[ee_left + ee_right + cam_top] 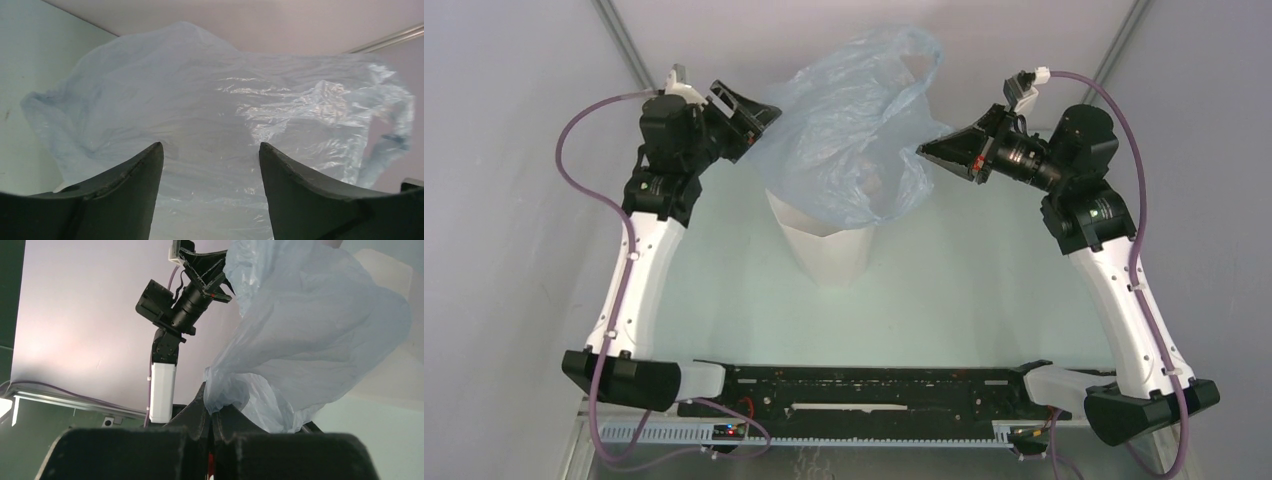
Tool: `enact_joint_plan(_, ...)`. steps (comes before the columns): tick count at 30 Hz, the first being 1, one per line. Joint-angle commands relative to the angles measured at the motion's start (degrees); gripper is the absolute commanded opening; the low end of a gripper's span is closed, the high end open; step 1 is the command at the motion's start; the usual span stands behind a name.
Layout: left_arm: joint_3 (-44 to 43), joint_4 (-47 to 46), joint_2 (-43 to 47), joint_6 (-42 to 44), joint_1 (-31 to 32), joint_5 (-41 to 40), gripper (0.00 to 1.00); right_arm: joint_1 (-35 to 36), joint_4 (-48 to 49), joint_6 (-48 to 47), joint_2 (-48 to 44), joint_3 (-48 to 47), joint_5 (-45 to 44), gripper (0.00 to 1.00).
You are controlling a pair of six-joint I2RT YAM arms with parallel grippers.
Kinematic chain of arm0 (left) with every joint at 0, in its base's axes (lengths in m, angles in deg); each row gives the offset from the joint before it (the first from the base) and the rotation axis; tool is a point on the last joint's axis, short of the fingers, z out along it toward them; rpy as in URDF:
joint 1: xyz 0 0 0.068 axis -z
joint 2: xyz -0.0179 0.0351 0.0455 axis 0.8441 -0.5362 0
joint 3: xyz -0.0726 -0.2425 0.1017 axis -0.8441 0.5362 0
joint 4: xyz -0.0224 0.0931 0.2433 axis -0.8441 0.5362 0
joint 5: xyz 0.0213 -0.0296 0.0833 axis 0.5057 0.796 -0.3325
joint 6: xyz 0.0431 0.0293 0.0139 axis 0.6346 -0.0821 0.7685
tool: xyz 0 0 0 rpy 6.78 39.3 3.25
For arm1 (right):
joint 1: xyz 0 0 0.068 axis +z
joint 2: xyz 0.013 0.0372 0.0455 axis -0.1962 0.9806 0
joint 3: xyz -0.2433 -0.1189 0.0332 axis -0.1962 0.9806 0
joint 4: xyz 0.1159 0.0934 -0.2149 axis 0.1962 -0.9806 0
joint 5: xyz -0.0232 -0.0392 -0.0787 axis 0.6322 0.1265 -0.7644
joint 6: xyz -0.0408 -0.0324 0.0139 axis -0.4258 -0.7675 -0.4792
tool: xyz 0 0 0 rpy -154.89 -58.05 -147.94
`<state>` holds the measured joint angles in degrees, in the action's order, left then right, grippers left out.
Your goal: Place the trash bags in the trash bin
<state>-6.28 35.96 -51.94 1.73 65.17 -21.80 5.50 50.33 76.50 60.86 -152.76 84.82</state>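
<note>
- Nearest, upright in the middle of the tabletop [964,300]: bin [829,250], mouth facing up, lower walls bare.
- Hanging over that mouth: bag [854,130], lower end at the rim, hard to tell whether any of it is inside, with the bulk billowed well above the rim and leaning far.
- At the bag's right edge: right end effector [211,407], pinched fully together on a fold of plastic and holding that side up.
- At the bag's left edge: left end effector [210,150], spread wide and gripping nothing, with plastic just ahead of the tips; cannot tell whether touching.
- Bag's long axis: roughly up and far from the bin mouth, with a handle loop at the far top.
- Key relation, as judged: bin below and nearer than both end effectors, about midway between them, so a down-and-near move to feed the plastic in.
- Likely hand for that move: the left, the open one.
</note>
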Motion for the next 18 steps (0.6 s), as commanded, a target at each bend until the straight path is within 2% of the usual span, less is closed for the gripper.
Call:
enact_joint_plan(1,1.7,-3.9,1.8,-1.6,2.1,4.3,0.74,0.3,2.9,0.0,-1.1,0.0,1.5,0.0)
enact_joint_plan(5,5.4,-2.4,4.9,-1.1,7.8,2.4,0.73,0.6,4.5,0.5,-0.8,-0.1,2.4,0.0)
enact_joint_plan(13,17.3,-1.1,13.4,-4.1,22.1,-12.8,0.73,0.6,6.2,0.6,-0.1,-1.4,2.1,0.0)
enact_joint_plan(15,20.3,-0.3,14.7,-6.0,23.8,-16.0,0.74,0.6,6.7,0.7,0.2,-1.5,2.0,0.0)
enact_joint_plan(18,23.1,0.8,13.9,-7.7,24.0,-16.3,0.75,0.8,6.9,0.9,0.6,-1.4,2.0,0.0)
